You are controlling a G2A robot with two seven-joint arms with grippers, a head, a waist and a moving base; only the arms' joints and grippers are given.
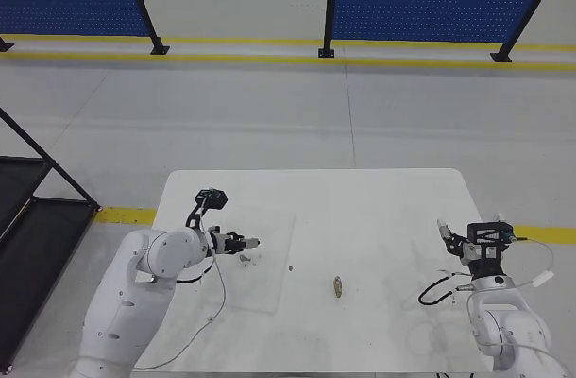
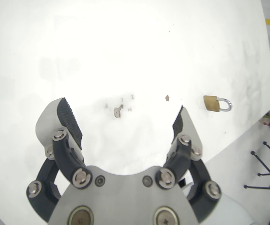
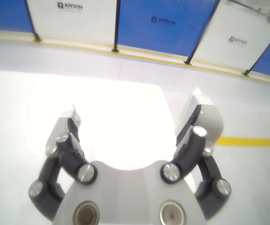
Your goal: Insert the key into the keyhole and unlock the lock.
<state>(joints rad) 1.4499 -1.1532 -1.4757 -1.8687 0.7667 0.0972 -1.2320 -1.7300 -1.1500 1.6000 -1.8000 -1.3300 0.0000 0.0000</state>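
Key (image 2: pixel 117 112) faint in glare; lock (image 2: pixel 211 103) keyhole hidden.

Left arm (image 1: pixel 175 253) stretched inward (jaws apart), right jaws apart

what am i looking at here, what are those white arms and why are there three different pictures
It is a robot with two arms working at a white table. One picture looks down from a camera above the arms. The other two come from a camera on each wrist, so each shows that arm's own pincer up close. The left pincer is open and empty, pointed toward a small key lying flat on the table. A brass padlock lies further along, apart from the key. The right pincer is also open and empty, over the other end of the table. Neither arm holds anything.
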